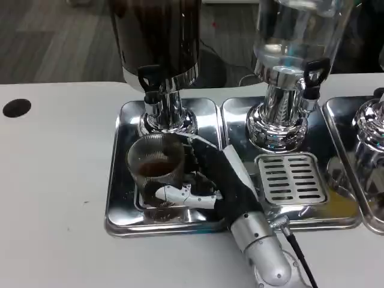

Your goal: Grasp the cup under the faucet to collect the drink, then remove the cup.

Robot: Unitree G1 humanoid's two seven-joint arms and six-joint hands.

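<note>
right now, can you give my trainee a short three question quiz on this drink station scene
1. True or false: the ribbed clear plastic cup is empty.
2. Which hand grips the cup: A left, B right?
3. Fill in: the cup stands under the black tap of the ____ drink dispenser.

Key:
1. False; brown drink sits in it.
2. B; the right hand wraps around it on the shiny steel drip tray.
3. dark
</note>
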